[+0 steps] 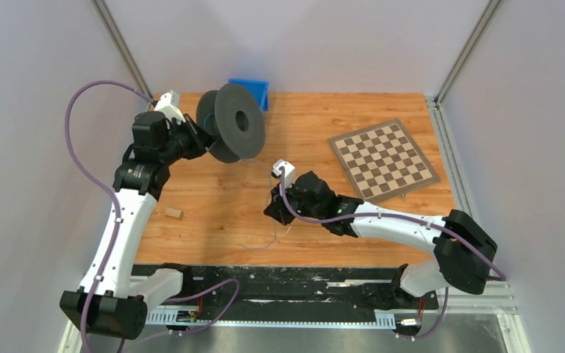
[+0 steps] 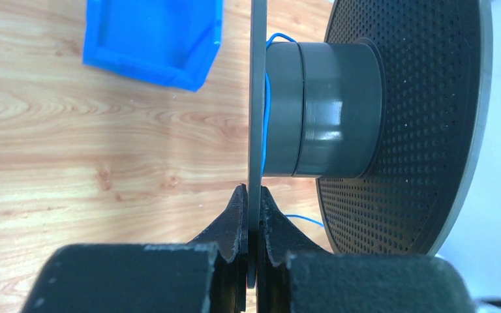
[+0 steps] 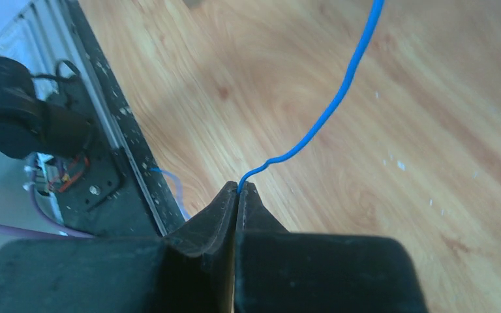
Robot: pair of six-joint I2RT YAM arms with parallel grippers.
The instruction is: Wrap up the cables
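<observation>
The wooden-plank desk (image 1: 309,118) is sitting inside pale walls, with a black rail running along its near edge.

The left jaws are clamping shut on the thin flange of the black double-disc plastic spool (image 1: 239,121), holding it on edge above the far-left desk. The right jaws are pinching tight on the thin blue-grey wire (image 3: 339,91) at their very tips, at mid-desk.

The wire is lying in a few turns on the grey hub (image 2: 326,111), beside the gripped flange. From there it is running to the right jaws, and a loose tail (image 1: 265,239) is trailing toward the near edge.

Judgement on the step in hand, winding:
- The right arm (image 1: 382,220) is best carrying the wire around the hub under light, even tension.
- Turns are best going side by side between the flanges.
- The tip pinch is looking slight, so a hard pull risks slipping.
- The tail risks snagging on the rail.

A blue plastic bin (image 1: 254,90) and a brown chequered board (image 1: 382,158) are standing clear. No brand, label or legible writing is showing.
</observation>
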